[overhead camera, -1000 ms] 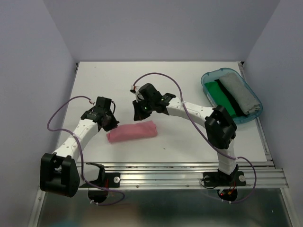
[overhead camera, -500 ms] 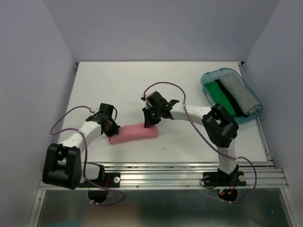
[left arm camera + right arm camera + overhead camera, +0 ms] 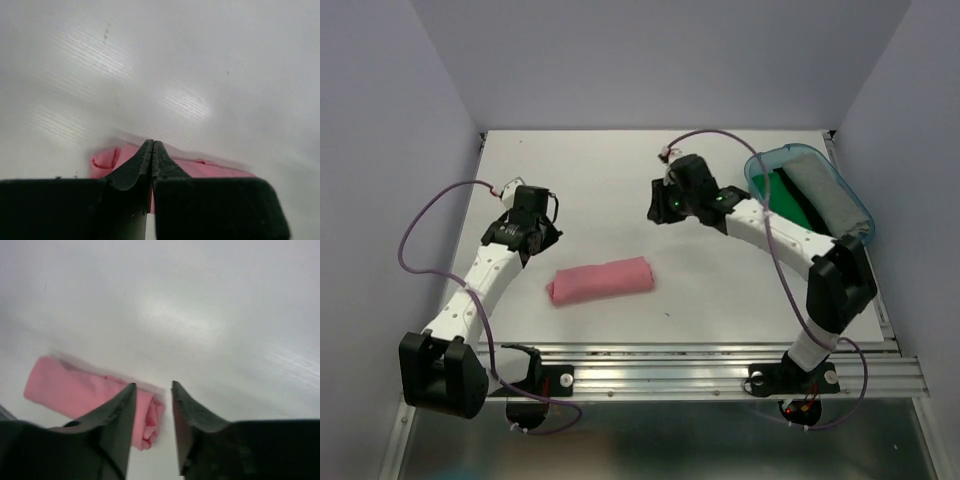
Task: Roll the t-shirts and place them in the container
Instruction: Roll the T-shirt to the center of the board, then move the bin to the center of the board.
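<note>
**A:** Where is the pink shirt (image 3: pixel 600 281)?

**B:** It is rolled into a short log and lies on the table (image 3: pixel 600 165), low centre in the top view. It runs left to right, with the right end a little higher in the frame. Nothing touches it.

**A:** And the left claw (image 3: pixel 540 238)?

**B:** It is up and to the left of the roll, clear of it. In its own wrist view the left claw (image 3: pixel 152 143) has both fingers pressed together down to the tips, with nothing between them. The pink shirt (image 3: pixel 107 159) shows behind them, in the lower middle of that frame.

**A:** The right claw (image 3: pixel 658 212)?

**B:** It is in the upper centre of the top view, above the roll's right end and well apart from it. In its wrist view the right claw (image 3: pixel 152 385) stands part-way open, with a plain gap between the fingers, and it grips nothing. The pink shirt (image 3: pixel 75 387) lies at the lower left of that frame, on the table beyond the fingers. Its coiled end shows through the gap.

**A:** Any other shirts?

**B:** A green cloth (image 3: pixel 786 197) and a grey cloth (image 3: pixel 823 190) lie side by side in the tub (image 3: pixel 750 172) at the upper right, with the grey one further right. The right arm crosses in front of the tub's lower left edge.
</note>
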